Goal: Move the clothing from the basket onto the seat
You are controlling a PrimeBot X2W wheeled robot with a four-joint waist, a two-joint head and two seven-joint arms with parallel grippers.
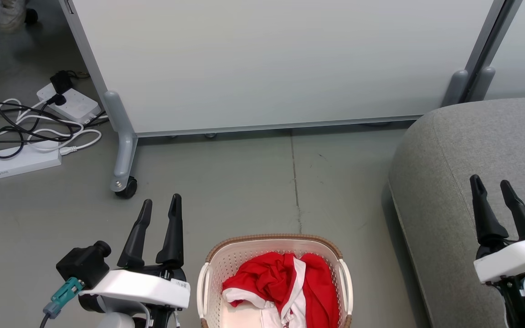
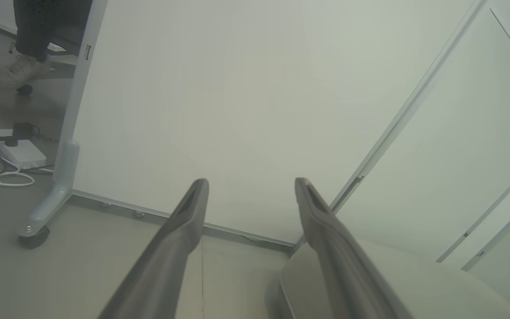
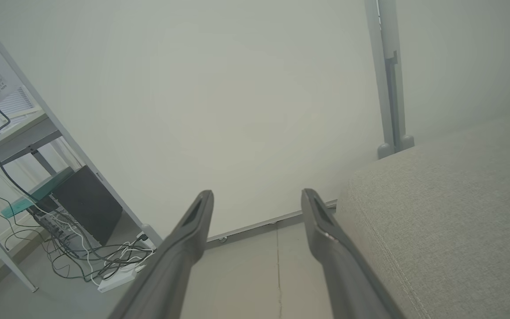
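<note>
Red fabric with white trim, the clothing [image 1: 285, 278] lies crumpled in the basket [image 1: 271, 240] at the bottom middle of the head view. The heap has no clear long axis. One white band runs through it from the far side toward the near side, and a second white edge curls along its lower left. The cream perforated basket has a brown woven rim, and its rounded far end points toward the partition panel [image 1: 267, 64]. Its handles sit on its left and right sides. Its near part runs off the picture, so its length cannot be judged.

The grey woven seat [image 1: 449, 150] stands to the right of the basket, apart from it, with a strip of bare floor [image 1: 244, 182] between them. Its rounded corner is near the panel's foot, and its left edge runs from far to near. Open floor lies between the basket and the panel. A caster [image 1: 128, 187] stands on the floor to the far left, with cables and power strips [image 1: 25, 132] beyond it.

The left gripper [image 1: 162, 200] hovers over the floor just left of the basket, its fingers spread and nothing between them. The right gripper [image 1: 489, 181] hangs over the seat, likewise spread wide and empty. Both point toward the panel.
</note>
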